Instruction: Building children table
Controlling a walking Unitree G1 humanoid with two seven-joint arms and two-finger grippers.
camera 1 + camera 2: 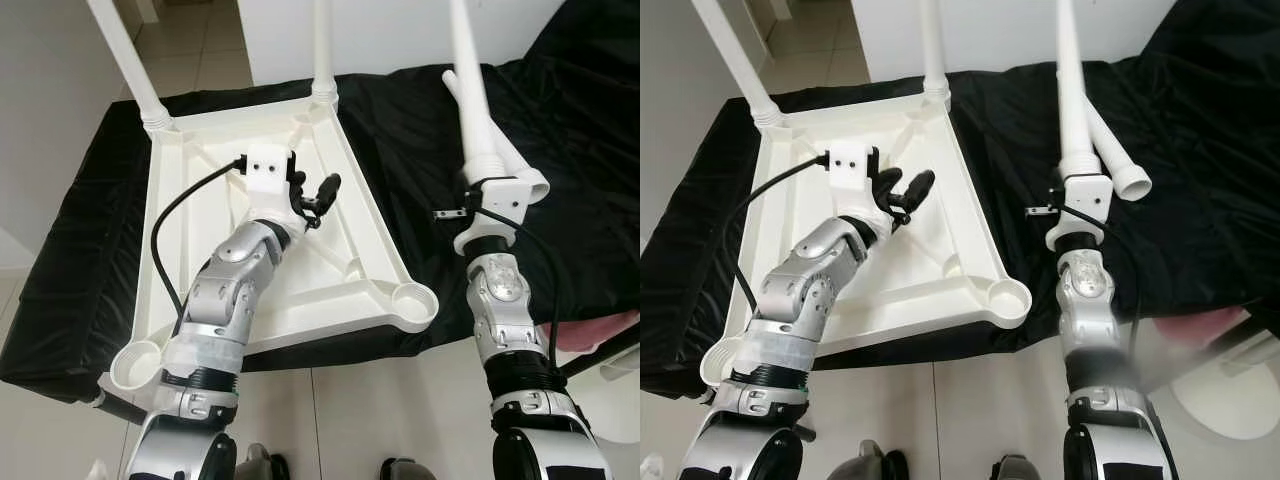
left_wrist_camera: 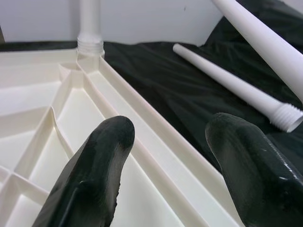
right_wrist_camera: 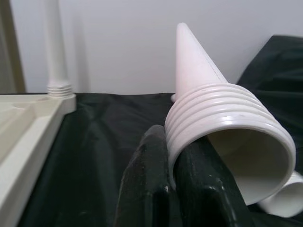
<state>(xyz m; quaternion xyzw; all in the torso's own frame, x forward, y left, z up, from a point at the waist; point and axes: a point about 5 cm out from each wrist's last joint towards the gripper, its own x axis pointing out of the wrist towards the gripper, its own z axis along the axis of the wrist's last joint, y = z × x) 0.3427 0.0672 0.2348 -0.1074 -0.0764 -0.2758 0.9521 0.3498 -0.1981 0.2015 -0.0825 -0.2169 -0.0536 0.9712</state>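
Reaching over the upturned tabletop (image 1: 340, 270), left gripper (image 1: 312, 197) fingers spread; right gripper (image 3: 177, 182) pinching threaded table leg (image 1: 478, 115), raised w/ forearm roughly level.

No words, labels, brand marks or numbers can be read anywhere in these views. The white plastic tabletop (image 1: 300, 270), the white legs (image 1: 1072, 90) and the black cover (image 1: 400, 130) are all plain and unmarked.
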